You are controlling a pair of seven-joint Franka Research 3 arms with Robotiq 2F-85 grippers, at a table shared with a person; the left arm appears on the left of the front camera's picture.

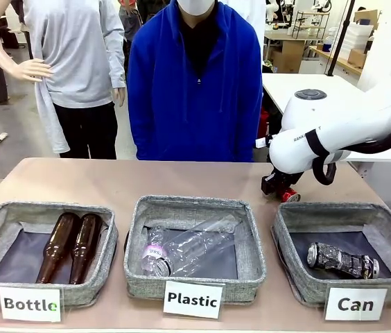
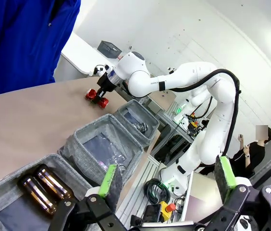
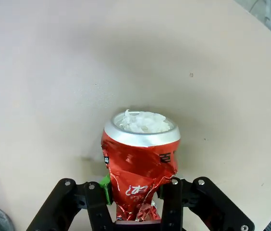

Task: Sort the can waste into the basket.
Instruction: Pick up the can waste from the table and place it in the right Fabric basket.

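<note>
The right wrist view shows the right gripper (image 3: 136, 202) clamped on the red can (image 3: 139, 161), on the table (image 3: 54, 72) behind the Can basket (image 1: 299, 288). The grey can (image 1: 341, 259) lies inside. The left gripper (image 2: 166, 179) gapes.

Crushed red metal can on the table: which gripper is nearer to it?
Right. The right gripper has its jaws on either side of the crushed red metal can; the left gripper hangs open far off, beyond the bottle basket.
</note>
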